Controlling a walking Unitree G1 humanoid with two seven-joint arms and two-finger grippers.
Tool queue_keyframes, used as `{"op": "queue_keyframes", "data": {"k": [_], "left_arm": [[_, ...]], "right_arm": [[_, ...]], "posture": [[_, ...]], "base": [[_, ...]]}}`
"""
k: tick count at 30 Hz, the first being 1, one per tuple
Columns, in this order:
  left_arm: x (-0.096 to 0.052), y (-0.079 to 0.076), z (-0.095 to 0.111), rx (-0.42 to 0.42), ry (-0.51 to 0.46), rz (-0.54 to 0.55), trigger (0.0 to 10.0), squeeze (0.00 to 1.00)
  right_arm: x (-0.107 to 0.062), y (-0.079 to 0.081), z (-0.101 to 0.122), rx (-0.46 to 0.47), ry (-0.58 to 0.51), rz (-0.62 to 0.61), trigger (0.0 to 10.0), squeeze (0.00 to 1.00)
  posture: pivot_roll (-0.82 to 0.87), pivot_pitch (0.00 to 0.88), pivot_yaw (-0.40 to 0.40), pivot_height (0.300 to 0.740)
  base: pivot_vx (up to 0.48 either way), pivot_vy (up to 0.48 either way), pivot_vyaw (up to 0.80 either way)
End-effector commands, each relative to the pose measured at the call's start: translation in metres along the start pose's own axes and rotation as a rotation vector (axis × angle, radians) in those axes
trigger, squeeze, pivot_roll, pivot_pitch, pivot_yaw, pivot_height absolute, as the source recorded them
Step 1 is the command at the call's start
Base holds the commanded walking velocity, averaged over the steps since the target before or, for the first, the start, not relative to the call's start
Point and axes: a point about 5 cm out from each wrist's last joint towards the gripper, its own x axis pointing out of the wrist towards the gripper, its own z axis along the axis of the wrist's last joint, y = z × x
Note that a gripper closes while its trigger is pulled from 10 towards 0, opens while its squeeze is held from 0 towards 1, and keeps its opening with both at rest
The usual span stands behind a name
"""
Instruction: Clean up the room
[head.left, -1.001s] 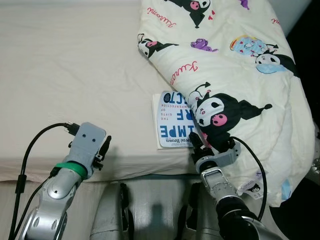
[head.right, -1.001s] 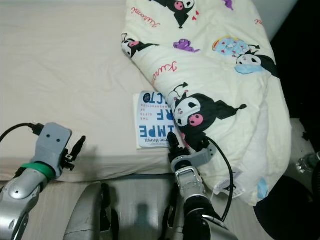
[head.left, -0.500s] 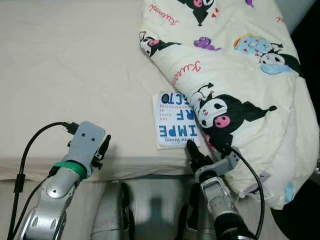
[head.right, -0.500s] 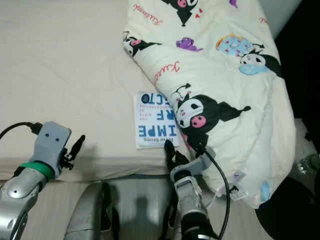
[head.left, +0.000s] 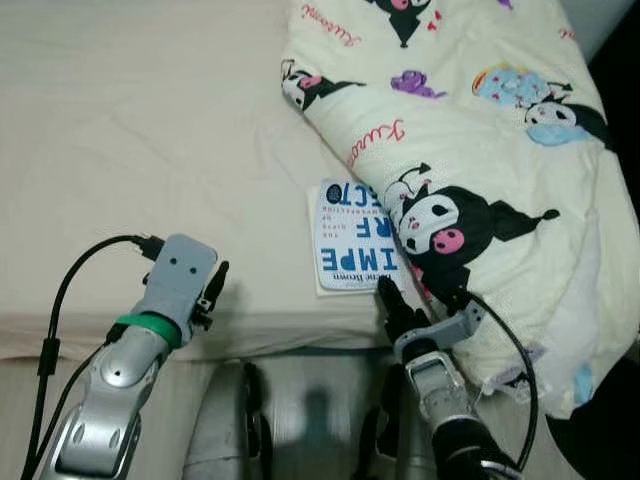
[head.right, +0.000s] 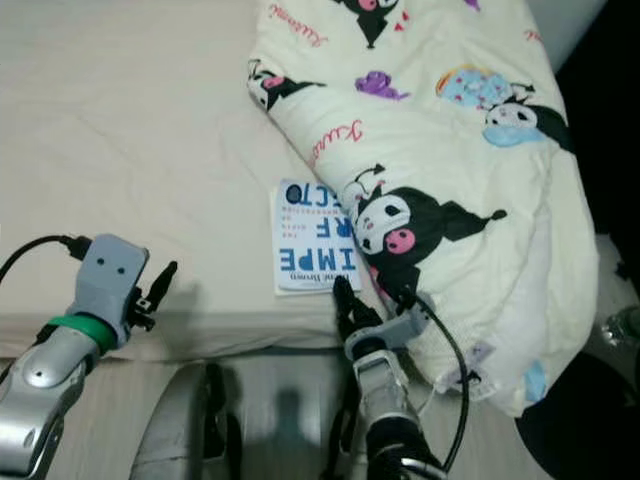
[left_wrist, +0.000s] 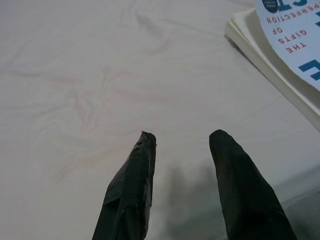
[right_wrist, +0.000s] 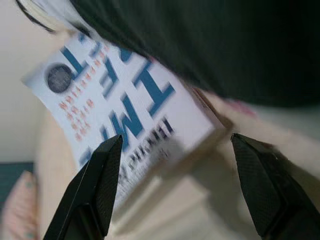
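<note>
Left gripper (head.left: 218, 283) hovers over the cream bed sheet (head.left: 140, 150) near the mattress edge, fingers spread, nothing between them; moving right, the white paperback book (head.left: 355, 250) with blue lettering lies flat near that edge, its far corner tucked under the cartoon-print duvet (head.left: 480, 150); right gripper (head.left: 388, 298) sits at the book's near edge, fingers wide apart, gripping nothing.

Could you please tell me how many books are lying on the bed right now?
1: the book lies near the bed's front edge, partly tucked under the cartoon-print quilt; more could be hidden beneath it.
</note>
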Motion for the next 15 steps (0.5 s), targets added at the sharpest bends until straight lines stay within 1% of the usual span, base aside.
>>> {"op": "queue_keyframes", "data": {"k": [1,4,5,7,12,13,14,15], "left_arm": [[-0.004,0.001,-0.009,0.004,0.047,-0.002,10.0,0.0],[-0.008,0.0,-0.01,0.008,0.056,-0.007,10.0,0.0],[-0.008,0.0,-0.01,0.008,0.056,-0.007,10.0,0.0],[-0.01,0.0,-0.011,0.01,0.061,-0.011,10.0,0.0],[-0.012,0.0,-0.011,0.013,0.065,-0.014,10.0,0.0],[-0.012,0.0,-0.011,0.013,0.067,-0.014,10.0,0.0],[-0.012,0.0,-0.011,0.013,0.067,-0.014,10.0,0.0],[-0.012,0.0,-0.011,0.013,0.067,-0.014,10.0,0.0]], "right_arm": [[-0.005,-0.007,-0.01,0.061,0.03,-0.026,10.0,0.0],[0.003,0.002,0.001,0.136,-0.007,0.062,10.0,0.0],[0.003,0.002,0.001,0.136,-0.007,0.062,10.0,0.0],[0.006,0.007,0.003,0.169,-0.012,0.099,10.0,0.0],[0.011,0.015,0.0,0.169,0.023,0.138,10.0,0.0],[0.013,0.019,-0.002,0.161,0.048,0.163,8.1,0.0],[0.015,0.023,-0.004,0.15,0.07,0.188,3.8,0.0],[0.015,0.023,-0.004,0.15,0.07,0.188,3.8,0.0]], "posture": [[0.23,0.291,0.133,0.6],[0.26,0.299,0.148,0.6],[0.26,0.299,0.148,0.6],[0.27,0.301,0.151,0.6],[0.27,0.305,0.154,0.6],[0.28,0.306,0.153,0.6],[0.28,0.305,0.153,0.6],[0.28,0.305,0.153,0.6]], "base": [[0.0,0.0,0.0],[0.0,0.0,0.0],[0.0,0.0,0.0],[0.0,0.0,0.0],[0.0,0.0,0.0],[0.0,0.0,0.0],[0.0,0.0,0.0],[0.0,0.0,0.0]]}}
